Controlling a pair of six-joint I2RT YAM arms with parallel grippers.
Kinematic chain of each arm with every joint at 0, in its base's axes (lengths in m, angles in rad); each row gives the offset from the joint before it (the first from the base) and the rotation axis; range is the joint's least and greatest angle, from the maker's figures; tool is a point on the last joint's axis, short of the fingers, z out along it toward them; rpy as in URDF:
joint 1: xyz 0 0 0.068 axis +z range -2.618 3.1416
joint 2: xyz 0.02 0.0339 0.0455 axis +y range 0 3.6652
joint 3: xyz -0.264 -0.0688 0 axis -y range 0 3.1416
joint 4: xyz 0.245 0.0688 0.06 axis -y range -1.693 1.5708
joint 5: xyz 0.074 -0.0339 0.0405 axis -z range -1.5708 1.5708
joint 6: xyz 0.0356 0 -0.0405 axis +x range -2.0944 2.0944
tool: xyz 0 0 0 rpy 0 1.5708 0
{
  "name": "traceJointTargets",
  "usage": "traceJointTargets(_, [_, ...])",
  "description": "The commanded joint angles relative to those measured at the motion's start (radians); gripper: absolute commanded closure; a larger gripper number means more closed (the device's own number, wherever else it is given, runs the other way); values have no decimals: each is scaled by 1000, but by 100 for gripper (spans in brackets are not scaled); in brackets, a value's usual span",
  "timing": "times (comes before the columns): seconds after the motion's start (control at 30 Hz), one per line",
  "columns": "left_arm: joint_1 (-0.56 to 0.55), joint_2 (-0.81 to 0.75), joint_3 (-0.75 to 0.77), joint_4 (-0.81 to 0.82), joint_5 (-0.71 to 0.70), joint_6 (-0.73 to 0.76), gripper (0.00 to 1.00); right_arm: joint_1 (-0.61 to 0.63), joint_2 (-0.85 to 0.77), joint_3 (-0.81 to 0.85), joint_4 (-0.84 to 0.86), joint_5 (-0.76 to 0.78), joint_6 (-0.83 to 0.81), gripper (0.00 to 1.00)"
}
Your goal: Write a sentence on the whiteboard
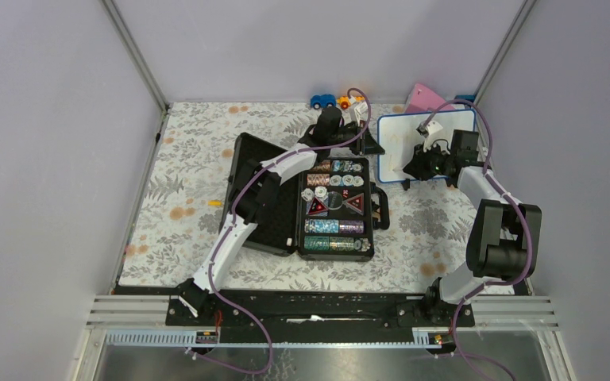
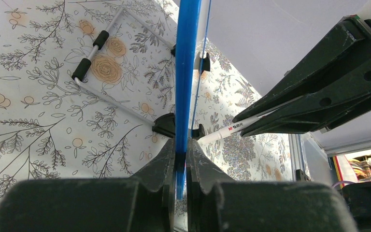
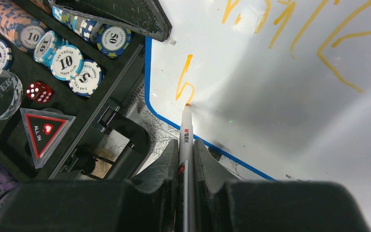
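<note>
Between the black fingers of the right gripper sits a slim white marker pen with red lettering, clamped firmly and pointing away from the wrist camera. Its orange tip touches the small white whiteboard with a thin blue frame, near a rounded corner, at the foot of a curly stroke. That stroke is part of the faint yellow-orange handwritten sentence, whose other lines cross the upper part of the board.

On the board's left edge, the left gripper is closed on the blue frame, which its wrist camera sees edge-on. A black foot of the board shows just beyond its fingertips.

Seen from above, the whiteboard stands leaning at the far right of the table, with both grippers meeting at it. Just to its left lies an open black case holding rows of poker chips, a red die and a triangular "All In" marker. A floral tablecloth covers the table. Behind the board, a pink wedge-shaped object and small toy cars rest by the back wall.
</note>
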Motion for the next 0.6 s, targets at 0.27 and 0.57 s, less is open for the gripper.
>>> traceJointTargets(0.27, [19,-26,20,36,-12,-11,100,44,-1,25,8,-32,7,100])
traceJointTargets(0.57, [17,-31,14,34,-12,-12,100,59,-25,23,11,-43,24,100])
